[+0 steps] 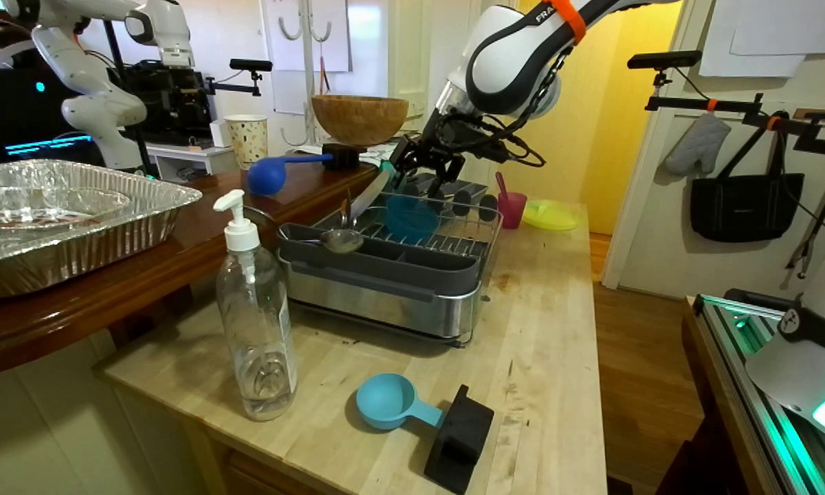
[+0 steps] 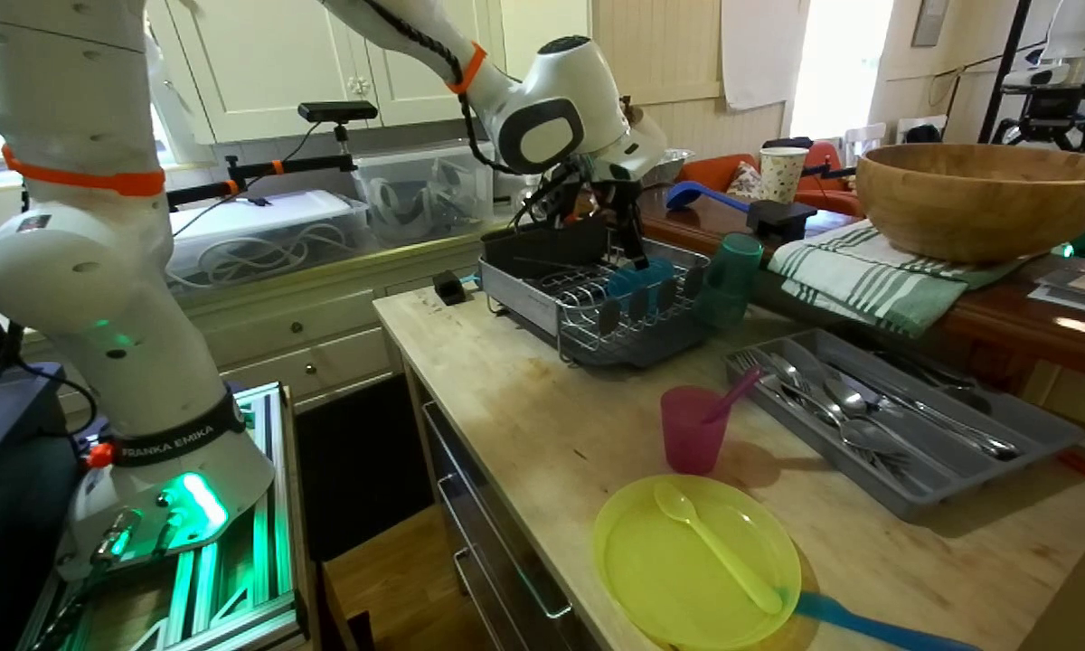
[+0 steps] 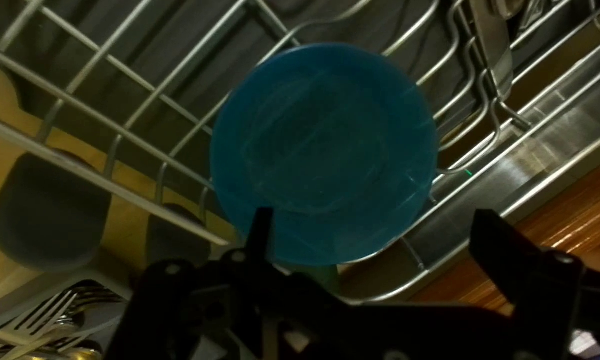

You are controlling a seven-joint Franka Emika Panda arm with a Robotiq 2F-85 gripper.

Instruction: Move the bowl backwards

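Since my gripper (image 3: pixel 372 220) has its jaws spread wide near the teal bowl (image 3: pixel 325 150) in the dish rack (image 1: pixel 385 307), I'd call this pre-grab; next I gotta straddle that rim, then pinch.

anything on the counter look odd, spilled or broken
No spill or breakage shows. One thing looks odd: in an exterior view, a blue handle seems to run under the edge of the plate; such things usually lie on or beside a plate, not beneath it.
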